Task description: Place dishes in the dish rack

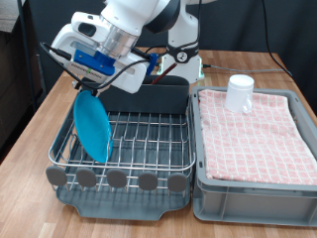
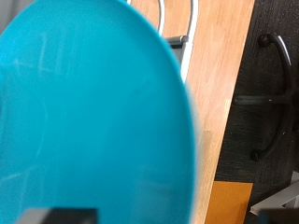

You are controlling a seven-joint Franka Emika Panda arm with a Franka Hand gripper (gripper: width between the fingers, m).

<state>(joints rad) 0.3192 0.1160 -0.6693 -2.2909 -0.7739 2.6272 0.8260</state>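
Wooden surface shows as a bare strip along the exterior view's left, between the dark wall and the silver wire dish rack in its dark grey plastic tray. Just inside the rack's left rim the round bright-blue plate stands on edge, nearly upright and tilted a little, its lower rim down among the wires and its upper rim meeting the pincer above it. The pincer is opening and has let go of that upper rim, though its fingers are too hidden to judge their gap. The plate's face is turned toward the rack's open middle, where the wire grid stretches free across to the right rim. At the rack's far side stands the tall grey utensil holder. Further right, touching the rack, sits the lighter grey bin lined with pink checked cloth, with the white mug upside down near its far edge. The wrist view is filled a little over half by the blue plate, wood beside it.
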